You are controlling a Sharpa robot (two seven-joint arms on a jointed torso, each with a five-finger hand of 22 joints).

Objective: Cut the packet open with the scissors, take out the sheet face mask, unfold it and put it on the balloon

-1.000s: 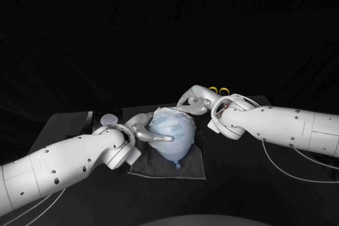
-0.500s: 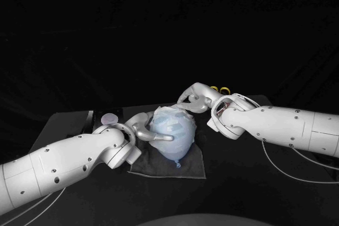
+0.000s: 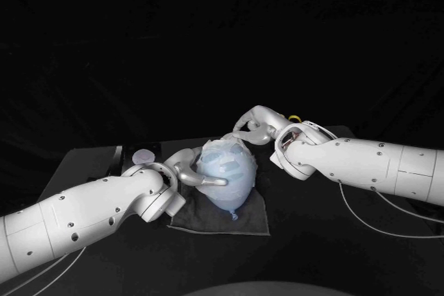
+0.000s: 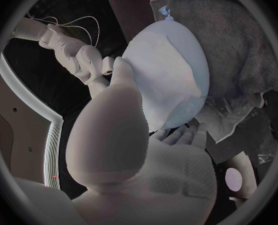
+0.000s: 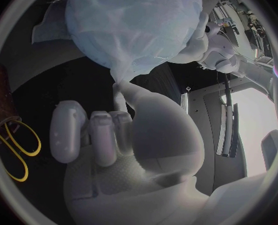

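Balloon is held above a dark towel on the bench, knot toward the robot, with the sheet mask draped over it. To hold it up, I judge, the left hand cups its side; the right hand pinches the mask's far edge, apparently tugging it smooth

mask on balloon, balloon above cloth, scissors behind right hand
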